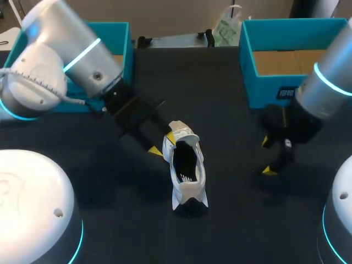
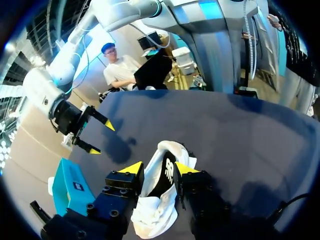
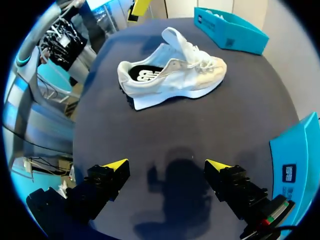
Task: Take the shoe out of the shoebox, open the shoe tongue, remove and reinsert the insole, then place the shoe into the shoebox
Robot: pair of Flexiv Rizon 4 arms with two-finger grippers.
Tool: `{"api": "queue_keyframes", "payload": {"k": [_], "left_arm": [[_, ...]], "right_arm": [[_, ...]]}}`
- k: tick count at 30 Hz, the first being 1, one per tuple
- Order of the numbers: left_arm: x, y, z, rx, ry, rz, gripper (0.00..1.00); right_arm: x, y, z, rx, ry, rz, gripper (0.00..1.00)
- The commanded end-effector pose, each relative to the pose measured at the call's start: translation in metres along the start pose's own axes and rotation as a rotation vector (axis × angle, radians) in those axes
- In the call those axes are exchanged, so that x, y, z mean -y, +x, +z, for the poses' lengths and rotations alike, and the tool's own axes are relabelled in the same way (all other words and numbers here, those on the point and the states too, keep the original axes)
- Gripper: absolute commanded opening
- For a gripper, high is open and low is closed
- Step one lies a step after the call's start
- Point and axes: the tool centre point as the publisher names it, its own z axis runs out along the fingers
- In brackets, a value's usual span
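White soft shoe point(image 1: 187, 170) sits on the bench point(image 1: 126, 220) just ahead of the partly open left pincer point(image 1: 163, 144); right pincer point(image 3: 167, 165) wide, well apart; likely light, best gripped at its stiffer heel

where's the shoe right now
The shoe stands on the table near the middle of the head view, outside both blue boxes. The left gripper's partly open fingers are above its left edge; the right gripper is apart, to its right.
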Motion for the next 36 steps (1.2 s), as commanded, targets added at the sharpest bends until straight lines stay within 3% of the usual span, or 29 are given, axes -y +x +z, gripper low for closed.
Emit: {"api": "queue_keyframes", "payload": {"k": [1,5,6,7,8,14,28,32,34,36], "left_arm": [[-0.003,-0.011,0.004,-0.162,0.006,0.007,0.38],[-0.002,-0.015,0.006,-0.224,0.0,0.025,0.31],[-0.002,-0.017,0.006,-0.248,-0.006,0.032,0.21],[-0.002,-0.018,0.006,-0.267,-0.01,0.042,0.02],[-0.002,-0.02,0.006,-0.285,-0.009,0.048,0.0],[-0.001,-0.02,-0.003,-0.478,-0.015,0.109,0.0],[-0.001,-0.022,-0.007,-0.485,-0.021,0.136,0.0],[-0.007,-0.027,0.007,-0.596,-0.016,0.204,0.0],[-0.009,-0.025,0.011,-0.722,-0.04,0.223,0.0],[-0.009,-0.025,0.011,-0.722,-0.04,0.223,0.0]], "right_arm": [[0.019,0.019,-0.021,0.045,-0.037,0.003,1.0],[0.019,0.019,-0.021,0.045,-0.037,0.003,1.0],[0.019,0.019,-0.021,0.045,-0.037,0.003,1.0],[0.019,0.019,-0.021,0.045,-0.037,0.003,1.0],[0.019,0.019,-0.021,0.045,-0.037,0.003,1.0],[0.019,0.019,-0.021,0.045,-0.037,0.003,1.0],[0.019,0.019,-0.021,0.045,-0.037,0.003,1.0],[0.019,0.019,-0.021,0.045,-0.037,0.003,1.0],[0.019,0.019,-0.021,0.045,-0.037,0.003,1.0],[0.019,0.019,-0.021,0.045,-0.037,0.003,1.0]]}}
